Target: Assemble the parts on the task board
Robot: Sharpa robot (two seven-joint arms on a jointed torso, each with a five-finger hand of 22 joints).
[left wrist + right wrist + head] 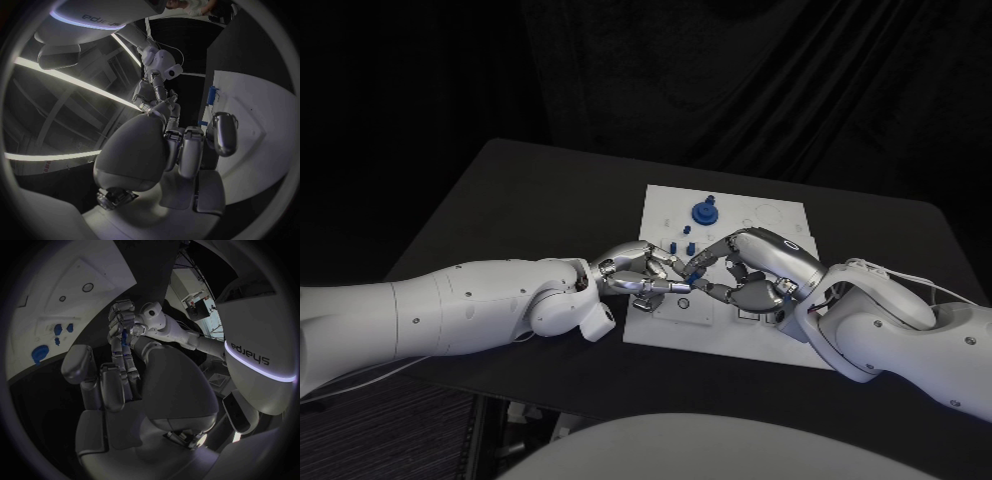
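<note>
The white task board (759, 335) lies mid-table. Above its left part my two hands meet. My left hand (642, 270) pinches a small blue part (687, 284) at its fingertips. My right hand (754, 268) reaches in from the other side, and its fingers (704, 258) touch the same part. The right wrist view shows this blue part (125, 335) among the left hand's fingers (119, 315), with my own right fingers (119, 371) stretched up to it. Whether the right hand grips it is unclear. A round blue part (707, 211) stands at the board's far side.
Several small blue pieces (678, 245) stand on the board just beyond the hands, and they also appear as blue pieces (58, 330) in the right wrist view. Round recesses (87, 287) mark the board's far right part. Black table (516, 200) surrounds the board.
</note>
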